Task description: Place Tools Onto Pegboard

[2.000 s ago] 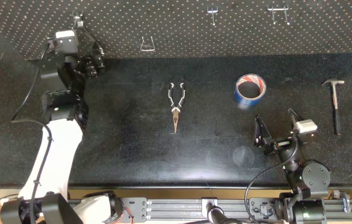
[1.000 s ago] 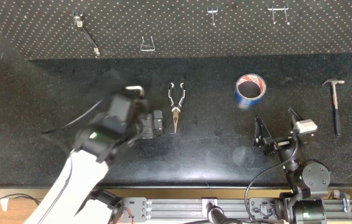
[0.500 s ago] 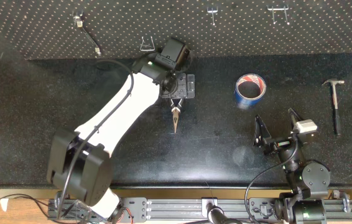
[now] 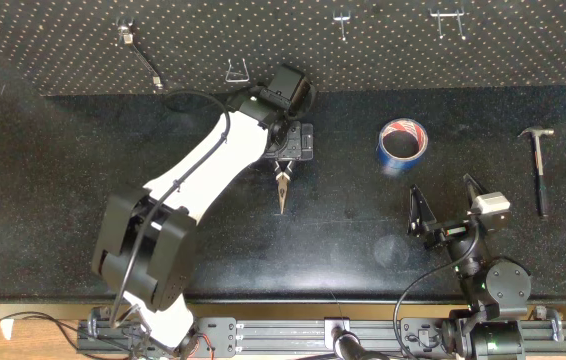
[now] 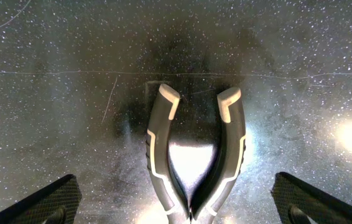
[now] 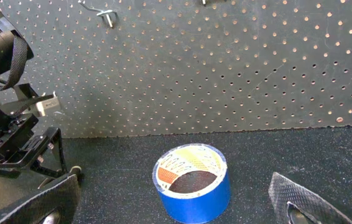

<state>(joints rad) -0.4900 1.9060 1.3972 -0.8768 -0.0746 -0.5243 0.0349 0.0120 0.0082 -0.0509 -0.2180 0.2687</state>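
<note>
Grey-handled needle-nose pliers [image 4: 282,185] lie flat on the black table, handles [image 5: 194,149] toward the pegboard. My left gripper [image 4: 294,141] hovers over the handles, open, one finger [image 5: 45,205] on each side of them and not touching. A wrench [image 4: 141,55] hangs on the pegboard [image 4: 383,50] at the left. A blue tape roll [image 4: 402,145] and a hammer [image 4: 538,170] lie on the table to the right. My right gripper [image 4: 443,205] rests open near the front, short of the tape roll [image 6: 191,183].
Empty wire hooks stick out of the pegboard: one [image 4: 237,72] just behind the pliers, two more [image 4: 341,20] [image 4: 448,20] farther right. The left arm's white link [image 4: 203,165] crosses the table's left half. The left gripper [image 6: 27,149] is visible in the right wrist view.
The left arm swung away from the pegboard's left, leaving the wrench hanging there, and crossed the table to hover over the pliers' handles. The right arm stayed still.
</note>
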